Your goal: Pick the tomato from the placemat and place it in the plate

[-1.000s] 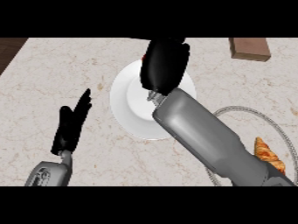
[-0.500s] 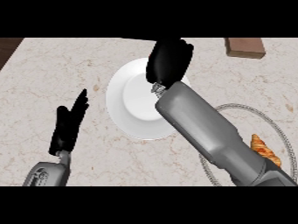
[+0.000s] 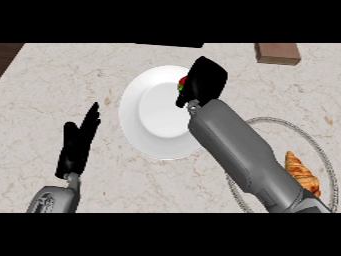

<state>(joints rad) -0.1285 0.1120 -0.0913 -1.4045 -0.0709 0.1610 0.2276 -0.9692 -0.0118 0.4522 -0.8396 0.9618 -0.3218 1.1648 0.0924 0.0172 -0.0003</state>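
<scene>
Marble counter (image 3: 47, 90) held the plate (image 3: 154, 117); the right hand (image 3: 202, 85), curled round the tomato (image 3: 182, 83), had shifted to the plate's right rim. Left hand (image 3: 78, 145) rested open, unmoved.

Two grey forearms are seen, each ended by a black hand. The right forearm (image 3: 250, 155) is shown as a thick, smooth, rounded casing, lighter along its upper side and darker beneath, with a small pale fitting at the wrist. The right hand (image 3: 202, 84) is matte black and blocky. The left hand (image 3: 78, 142) is likewise black (long and narrow in outline). The left forearm (image 3: 52, 199) is shown only as a short grey stub with curved dark lines.
</scene>
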